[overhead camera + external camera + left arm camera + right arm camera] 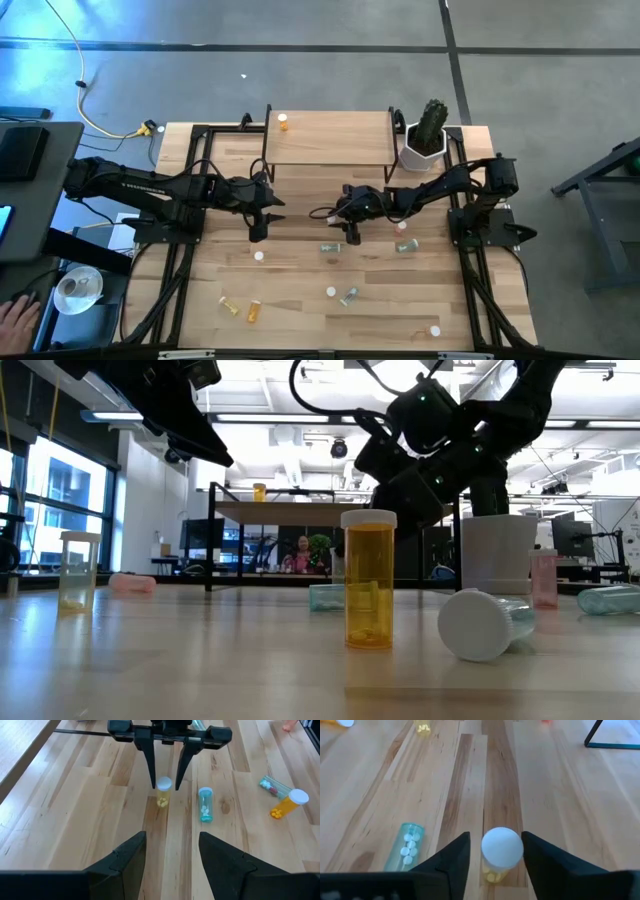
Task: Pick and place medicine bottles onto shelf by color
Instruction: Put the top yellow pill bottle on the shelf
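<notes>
My right gripper (496, 840) is low over the table's middle (352, 238), open, with one finger on each side of an upright yellow medicine bottle (502, 851) with a white cap. A green bottle (409, 844) lies beside it. My left gripper (172, 837) hovers open and empty to the left (258, 228), facing the right gripper (166, 785). The shelf (330, 138) stands at the far edge on black legs, with one orange bottle (283, 122) upright on its left end. Other bottles stand or lie on the tabletop. My right gripper comes slanting down from the table's right, a finger on each side of the yellow bottle's white cap (503, 845). A gap shows beside one finger (462, 851). Whether the other finger (532, 851) touches the cap, I cannot tell. The bottle stands upright on the table.
A white cactus pot (424, 148) stands right of the shelf. Near the front an orange bottle (369, 580) stands upright beside a lying green one (482, 622). Yellow and orange bottles (243, 308) lie at the front left, and a pink one (543, 575) stands at the right.
</notes>
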Robot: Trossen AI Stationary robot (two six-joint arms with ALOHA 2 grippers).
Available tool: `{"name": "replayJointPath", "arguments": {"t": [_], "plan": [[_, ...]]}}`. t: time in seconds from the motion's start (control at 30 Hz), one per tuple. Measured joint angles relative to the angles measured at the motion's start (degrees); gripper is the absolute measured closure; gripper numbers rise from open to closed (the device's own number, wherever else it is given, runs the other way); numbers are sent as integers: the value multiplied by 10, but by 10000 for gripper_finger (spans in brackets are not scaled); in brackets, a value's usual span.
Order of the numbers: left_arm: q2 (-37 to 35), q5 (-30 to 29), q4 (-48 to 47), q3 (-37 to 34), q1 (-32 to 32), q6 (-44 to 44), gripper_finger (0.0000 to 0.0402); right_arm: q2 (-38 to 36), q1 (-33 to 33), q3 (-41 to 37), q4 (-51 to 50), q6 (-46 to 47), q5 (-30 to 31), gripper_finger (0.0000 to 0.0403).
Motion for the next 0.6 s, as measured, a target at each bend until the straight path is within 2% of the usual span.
{"name": "replayJointPath", "arguments": {"t": [0.27, 0.6], "plan": [[0, 0, 0, 0, 0, 0, 229, 0, 0, 0, -1, 2, -1, 291], [0, 0, 0, 0, 0, 0, 229, -15, -1, 0, 4, 2, -1, 297]]}}
